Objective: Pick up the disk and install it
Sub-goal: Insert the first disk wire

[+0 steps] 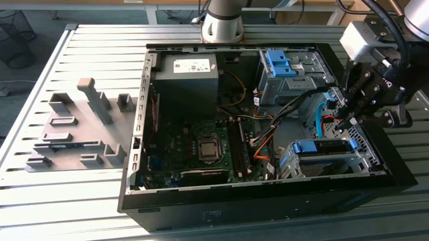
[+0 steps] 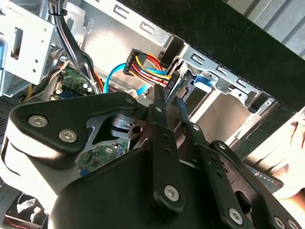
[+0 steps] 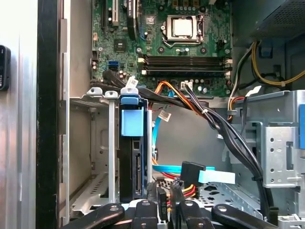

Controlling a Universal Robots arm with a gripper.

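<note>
Setting: slatted silver metal table (image 1: 67, 201) carrying an open black tower computer case (image 1: 268, 203), laid on its side with the interior facing up.

Arm: grey robot base (image 1: 224, 22) standing beyond the far edge of the case in the exterior view; wrist reaching down into the case on the exterior view's right.

Gripper: black metal gripper (image 1: 345, 118) lowered inside the case, just beside the silver drive cage (image 1: 322, 168), tips close to the cabling behind it. Seen from above the tips in both wrist views (image 2: 169, 100) (image 3: 164, 210).

Grip state: cannot tell; nothing plainly seen to be held.

Disk: flat hard drive in a bright blue plastic carrier frame (image 1: 322, 146), already seated in the silver drive cage at the near corner of the case on the exterior view's right. In the first wrist view, standing on edge (image 3: 131, 157) between the cage's metal walls, blue tab on the end nearest the board.

Cables: bundle of red, yellow and black wires (image 2: 147, 64) with a black plug, near the gripper tips; light blue flat cable (image 3: 214, 176) lying on the case floor beside the disk.

Board: green motherboard (image 3: 181, 52) with a square silver processor socket, well apart from the gripper.

Power unit: large dark-grey box with a white sticker (image 1: 188, 83) at the far side of the case.

Outside the case: grey plastic fixture of upright blocks (image 1: 74, 130) on the table, on the exterior view's left.
</note>
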